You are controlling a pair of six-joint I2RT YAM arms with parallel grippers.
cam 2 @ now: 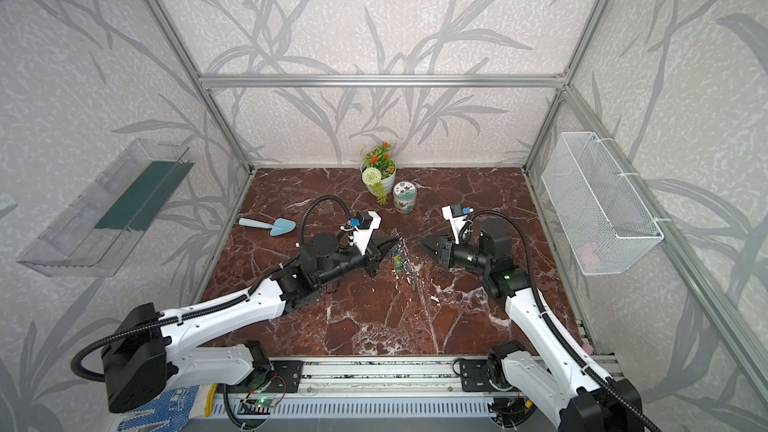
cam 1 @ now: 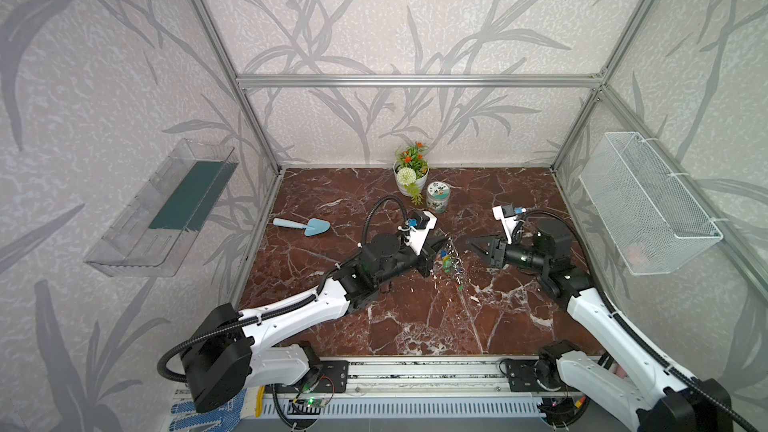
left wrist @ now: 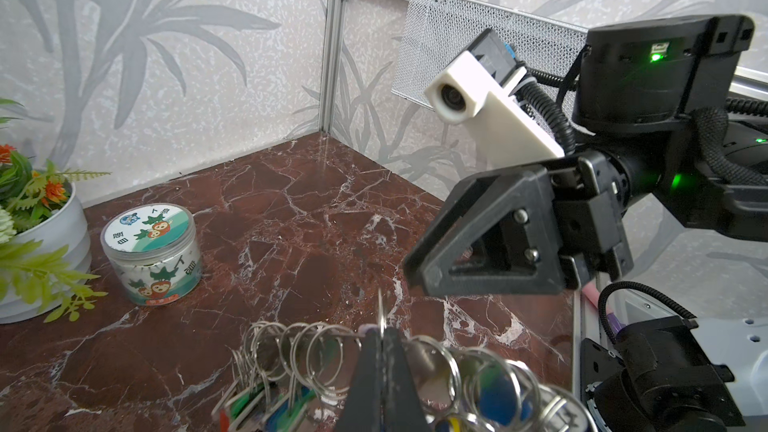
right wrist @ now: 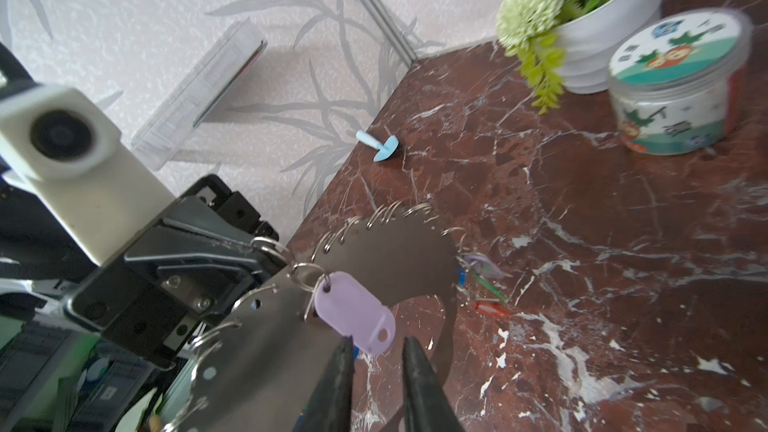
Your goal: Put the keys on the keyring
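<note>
My left gripper (cam 1: 441,242) (cam 2: 394,239) (left wrist: 383,332) is shut on the thin metal edge of the keyring (left wrist: 316,351) and holds it above the marble table. The keyring (right wrist: 399,255) (cam 1: 451,260) is a large grey loop strung with small rings and coloured tags. The keys' lilac tag (right wrist: 353,311) hangs from a small ring on the keyring's edge; the metal key itself I cannot make out. My right gripper (right wrist: 378,340) (cam 1: 471,243) (cam 2: 424,243) is open, its fingertips either side of the tag's free end with nothing gripped. It faces the left gripper (right wrist: 266,259).
A white plant pot (cam 1: 411,178) and a printed round jar (cam 1: 437,197) stand at the back. A blue trowel (cam 1: 303,225) lies on the left. Red and green tags (right wrist: 490,308) hang under the keyring. A wire basket (cam 1: 648,205) and a clear shelf (cam 1: 166,205) hang on the side walls.
</note>
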